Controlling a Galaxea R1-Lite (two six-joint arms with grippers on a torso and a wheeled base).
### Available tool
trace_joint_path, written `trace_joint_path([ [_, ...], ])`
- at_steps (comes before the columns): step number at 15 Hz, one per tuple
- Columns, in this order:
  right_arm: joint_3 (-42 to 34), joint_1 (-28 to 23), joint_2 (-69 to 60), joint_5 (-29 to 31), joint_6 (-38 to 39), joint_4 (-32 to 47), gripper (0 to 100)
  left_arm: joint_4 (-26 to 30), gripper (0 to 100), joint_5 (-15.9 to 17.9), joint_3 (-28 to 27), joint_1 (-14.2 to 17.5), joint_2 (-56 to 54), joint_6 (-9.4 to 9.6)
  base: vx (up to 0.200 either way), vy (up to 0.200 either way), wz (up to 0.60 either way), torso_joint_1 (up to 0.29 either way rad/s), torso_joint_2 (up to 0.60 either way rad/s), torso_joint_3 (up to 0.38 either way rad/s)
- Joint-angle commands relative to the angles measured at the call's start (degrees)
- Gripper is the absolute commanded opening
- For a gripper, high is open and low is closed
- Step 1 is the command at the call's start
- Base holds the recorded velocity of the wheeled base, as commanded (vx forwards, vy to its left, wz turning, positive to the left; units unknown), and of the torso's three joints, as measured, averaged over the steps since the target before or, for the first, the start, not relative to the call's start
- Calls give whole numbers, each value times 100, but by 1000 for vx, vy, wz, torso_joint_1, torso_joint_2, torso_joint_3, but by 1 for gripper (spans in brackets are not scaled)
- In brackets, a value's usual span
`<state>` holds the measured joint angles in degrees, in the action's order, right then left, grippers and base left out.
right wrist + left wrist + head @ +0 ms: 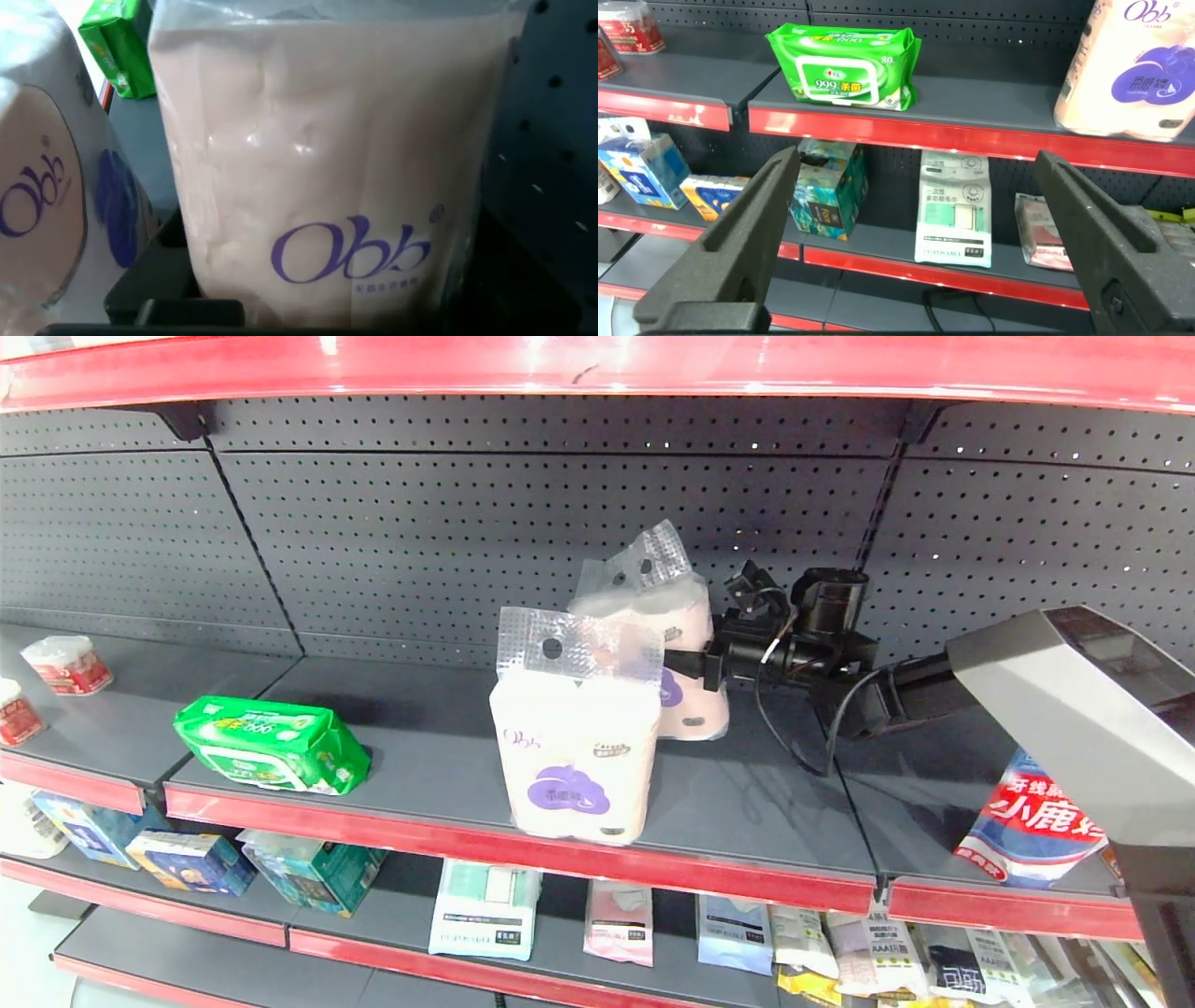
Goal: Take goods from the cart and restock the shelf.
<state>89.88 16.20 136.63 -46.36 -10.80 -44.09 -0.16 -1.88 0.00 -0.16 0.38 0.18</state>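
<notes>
- A grey shelf [439, 728] with a red front edge runs across the middle of the head view, and a pegboard wall stands behind it.
- At the far left of the frame, two small red-and-white tubs [67, 665] sit on the shelf.
- Left of centre, a green wipes pack [271, 745] lies flat near the front edge, well apart from the tubs.
- The left gripper [920, 161] hangs in front of the shelving, facing the green wipes pack and the lower shelves [878, 252]. Its fingers are spread wide and hold nothing.
- At centre, a front tissue-roll pack [574, 751] stands upright on the shelf, close to the red edge.
- Just behind it and slightly right, a rear tissue-roll pack [677, 644] is held tilted, deeper over the shelf.
- The right gripper [691, 670] reaches in from the right of the frame, its fingers closed around the sides of the rear tissue-roll pack.
- At the lower right, a blue-and-red pouch [1032, 826] rests on the next shelf section.
- Progress, as a judgement: one tissue pack looks restocked. The second is still held and being moved into place. What is left is to set it down, open the right fingers, draw the arm back and fetch more goods. How much remains in the cart cannot be told.
</notes>
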Motion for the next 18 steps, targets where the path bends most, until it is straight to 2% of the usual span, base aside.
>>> trace_joint_path([
  [1,-50,32,65,-5,-10,-3,0,-2,100,3,0,-2,-3,-1,0,0,0,0,0,0],
  [10,-999,-284,-93,-57,-142,-3,0,-2,100,3,0,-2,-3,-1,0,0,0,0,0,0],
  [15,-981,-328,-49,-690,-634,-3,0,-2,100,-6,0,-2,-3,-1,0,0,0,0,0,0],
  [18,-770,-231,30,-690,-625,-12,0,-2,100,-6,0,-2,-3,-1,0,0,0,0,0,0],
])
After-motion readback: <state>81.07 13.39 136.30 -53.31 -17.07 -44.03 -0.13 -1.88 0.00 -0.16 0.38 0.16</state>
